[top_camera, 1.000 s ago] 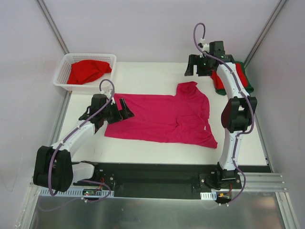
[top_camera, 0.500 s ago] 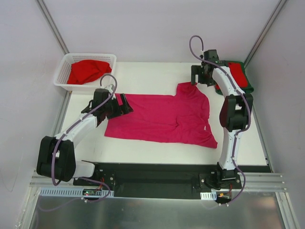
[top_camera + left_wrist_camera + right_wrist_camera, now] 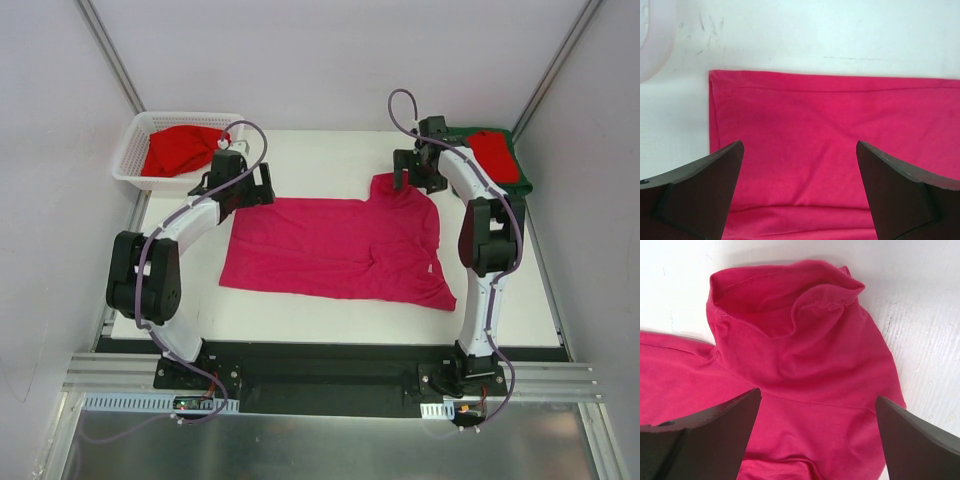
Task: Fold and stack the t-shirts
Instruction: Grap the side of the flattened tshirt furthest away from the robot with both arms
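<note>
- Magenta-pink t-shirt [image 3: 340, 250]: spread flat at centre, one sleeve rumpled at its far right.
- Left gripper [image 3: 258, 190]: jaws wide, empty, over that shirt's far-left corner.
- Right gripper [image 3: 413, 178]: jaws wide, empty, over the rumpled sleeve.
- Bunched red t-shirt [image 3: 180, 148]: in white basket [image 3: 128, 160], far left.
- Folded red t-shirt [image 3: 495, 152]: lying on dark green t-shirt [image 3: 522, 184], far right.

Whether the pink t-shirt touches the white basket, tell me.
Apart. The left wrist view shows a strip of bare table between the pink t-shirt corner and the white basket.
</note>
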Tool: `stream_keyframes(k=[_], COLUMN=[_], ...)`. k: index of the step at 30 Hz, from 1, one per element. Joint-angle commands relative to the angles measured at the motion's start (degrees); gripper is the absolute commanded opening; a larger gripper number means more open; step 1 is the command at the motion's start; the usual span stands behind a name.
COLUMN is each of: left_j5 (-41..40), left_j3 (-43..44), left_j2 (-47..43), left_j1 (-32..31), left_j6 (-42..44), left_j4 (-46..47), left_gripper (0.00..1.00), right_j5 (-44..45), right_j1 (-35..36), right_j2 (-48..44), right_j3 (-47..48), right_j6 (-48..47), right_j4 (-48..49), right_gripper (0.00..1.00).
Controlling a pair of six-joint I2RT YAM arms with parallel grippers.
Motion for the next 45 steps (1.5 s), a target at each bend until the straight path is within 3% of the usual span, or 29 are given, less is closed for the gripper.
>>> stream_keyframes(k=[1,14,29,37,45], left_j5=[-5.4,-10.8,-11.1,-10.5,-10.1], left_j3=[1.3,3.9,3.2,3.0,2.9], left_j2=[2.2,6.7,6.6,6.5,6.6], left_j1=[-0.1,-0.2,-1.3,-1.5,-1.5], left_j6=[4.6,7.7,7.9,7.5,7.3], left_j4=[0.1,0.1,0.1,0.2,0.1], left_gripper=[0.96,0.96,0.95,0.95,0.95], right_j5=[-1.5,-2.6,-6.0,-12.7,-16.7], right_j1=[0.2,0.0,-3.0,-3.8,-4.4], right_j2=[-3.4,-0.9,7.8,8.2,8.6], right_j3=[-0.9,-1.5,9.7,11.2,10.9], right_j6=[0.9,0.8,1.0,0.8,1.4], right_j4=[1.6,3.2,5.2,7.4,8.2], right_gripper=[0.99,1.0,0.96,0.81,0.55])
